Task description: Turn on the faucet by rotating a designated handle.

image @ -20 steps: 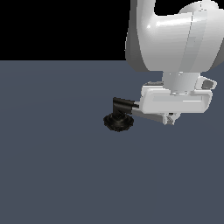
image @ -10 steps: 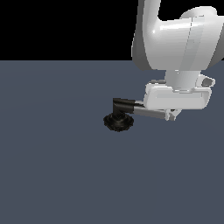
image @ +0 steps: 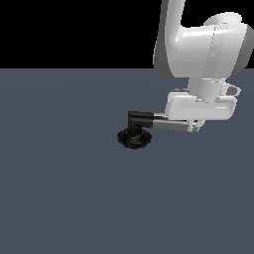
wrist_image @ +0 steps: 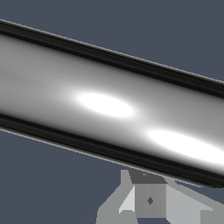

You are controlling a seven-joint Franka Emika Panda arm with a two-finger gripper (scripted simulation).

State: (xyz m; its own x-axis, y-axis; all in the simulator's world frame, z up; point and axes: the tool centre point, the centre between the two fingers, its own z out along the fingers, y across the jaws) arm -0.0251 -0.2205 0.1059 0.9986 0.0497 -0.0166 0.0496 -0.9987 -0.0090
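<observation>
The faucet stands on the floor in the exterior view: a round black scalloped base (image: 133, 139) with a short black elbow (image: 140, 119) above it. Its handle (image: 171, 123), a shiny grey bar, runs from the elbow toward the exterior view's right. My white gripper (image: 195, 127) sits over the bar's far end and hides the tip. In the wrist view the handle (wrist_image: 109, 109) fills the frame as a bright cylinder, very close. Grey fingertips (wrist_image: 148, 200) show just past it. How the jaws stand is unclear.
A flat grey-blue floor (image: 64, 198) spreads around the faucet, under a black background. My large white arm (image: 203, 49) rises above the gripper at the exterior view's upper right.
My gripper and arm have shifted mostly back, away from the exterior view's camera, and the handle has swung back with them. More of the grey bar now shows between the elbow and the gripper.
</observation>
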